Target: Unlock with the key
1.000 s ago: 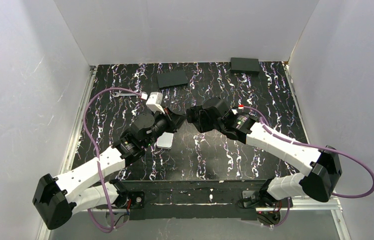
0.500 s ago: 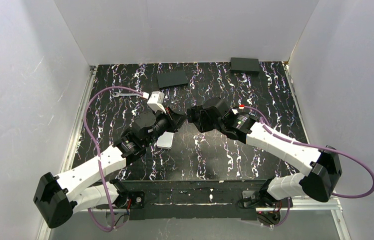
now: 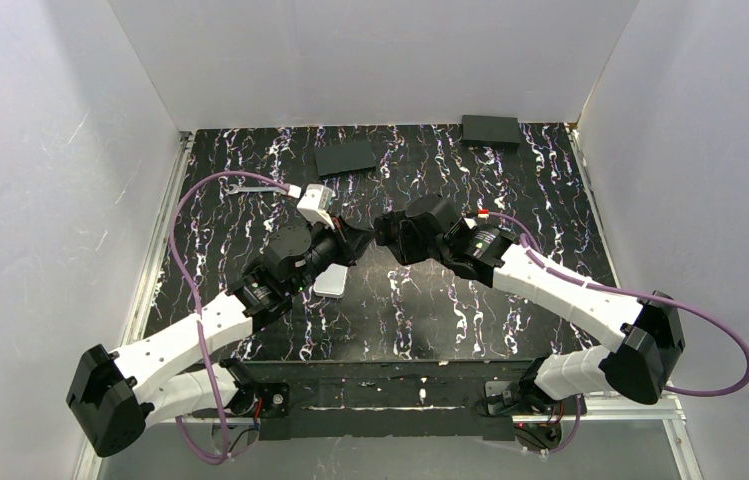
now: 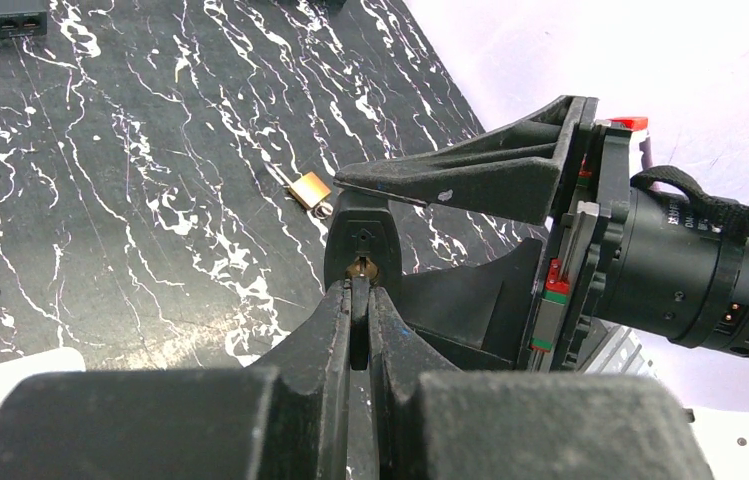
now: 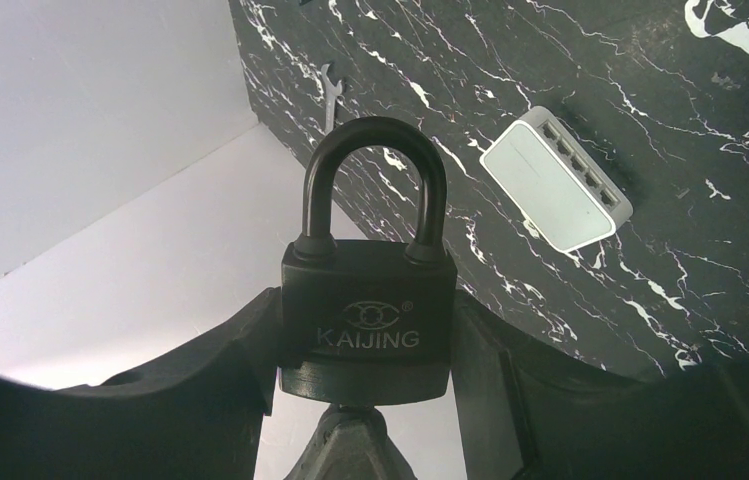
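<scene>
from overhead i see both arms reaching in over the black marbled table (image 3: 510, 330), with the left gripper (image 3: 360, 242) and right gripper (image 3: 382, 230) meeting tip to tip near the middle. whatever sits between them is too small for me to make out. a small white box (image 3: 330, 284) lies partly under the left wrist. a silver wrench (image 3: 246, 187) lies at the far left, and two flat dark boxes (image 3: 346, 158) (image 3: 490, 131) sit toward the back, well apart.

A black tabletop (image 3: 430, 310) veined with white sits between white walls (image 3: 380, 60). One flat black box (image 3: 346, 158) lies near the back centre, and a second black box (image 3: 490, 131) lies in the back right corner. A silver wrench (image 3: 246, 187) lies at the back left. A white box with a row of ports (image 5: 556, 178) rests mid-table. A small brass padlock (image 4: 310, 190) lies on the tabletop.
</scene>
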`<state>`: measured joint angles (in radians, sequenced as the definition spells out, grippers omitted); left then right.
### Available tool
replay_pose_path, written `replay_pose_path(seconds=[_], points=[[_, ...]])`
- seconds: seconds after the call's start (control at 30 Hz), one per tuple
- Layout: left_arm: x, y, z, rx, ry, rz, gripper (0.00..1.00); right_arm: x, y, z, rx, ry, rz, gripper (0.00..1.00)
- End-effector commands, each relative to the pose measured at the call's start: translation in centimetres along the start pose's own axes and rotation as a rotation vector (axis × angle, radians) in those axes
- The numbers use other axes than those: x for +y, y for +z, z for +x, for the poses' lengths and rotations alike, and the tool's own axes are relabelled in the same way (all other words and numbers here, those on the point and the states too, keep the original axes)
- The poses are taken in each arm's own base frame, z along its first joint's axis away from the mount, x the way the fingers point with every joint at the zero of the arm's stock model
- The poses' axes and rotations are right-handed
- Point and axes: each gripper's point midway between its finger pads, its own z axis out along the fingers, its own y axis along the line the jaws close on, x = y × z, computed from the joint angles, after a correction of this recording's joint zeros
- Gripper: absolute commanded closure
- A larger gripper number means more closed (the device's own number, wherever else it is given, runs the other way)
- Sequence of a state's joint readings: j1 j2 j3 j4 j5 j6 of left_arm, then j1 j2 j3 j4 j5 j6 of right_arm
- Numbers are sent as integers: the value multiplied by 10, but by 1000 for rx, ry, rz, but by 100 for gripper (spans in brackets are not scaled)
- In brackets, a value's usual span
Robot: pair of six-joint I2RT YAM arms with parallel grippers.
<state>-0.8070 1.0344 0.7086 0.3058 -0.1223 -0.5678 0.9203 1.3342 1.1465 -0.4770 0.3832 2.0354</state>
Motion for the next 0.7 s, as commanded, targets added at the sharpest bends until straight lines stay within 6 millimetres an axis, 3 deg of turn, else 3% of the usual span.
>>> replay_pose_path(seconds=[0.0, 0.3, 0.67], points=[[7, 4, 9, 10, 51, -7, 100, 53, -31, 30, 129, 55, -147, 99], [6, 10, 8, 12, 134, 10, 100, 52, -32, 32, 135, 52, -141, 99], [3, 4, 1, -13, 52, 5, 100, 52, -33, 30, 130, 51, -145, 99]])
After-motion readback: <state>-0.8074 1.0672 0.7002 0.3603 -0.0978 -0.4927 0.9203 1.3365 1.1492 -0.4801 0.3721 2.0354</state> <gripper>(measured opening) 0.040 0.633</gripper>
